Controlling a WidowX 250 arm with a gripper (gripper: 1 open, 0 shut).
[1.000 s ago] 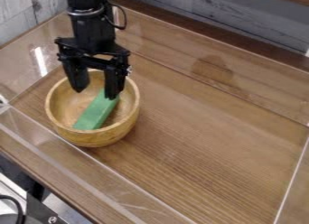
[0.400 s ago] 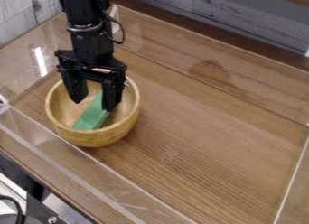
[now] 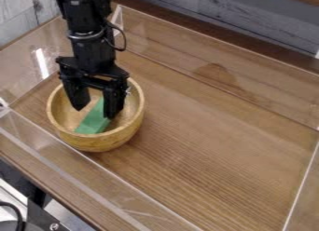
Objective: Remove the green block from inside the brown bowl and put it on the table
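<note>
The tabletop (image 3: 212,137) looks like smooth, streaked wood with a soft sheen. The bowl (image 3: 132,123), near its left edge, is pale wood, smooth at the rim. The block (image 3: 93,121) looks matt and plain-faced.

Illumination: even and moderately bright across the table (image 3: 212,132), with a pale sheen along its left part. Image quality: low resolution, soft fine detail. Dark surfaces at the gripper (image 3: 92,101) appear underexposed; their detail cannot be confirmed.

No readable text, label, brand, number or sign shows anywhere in the camera view.
</note>
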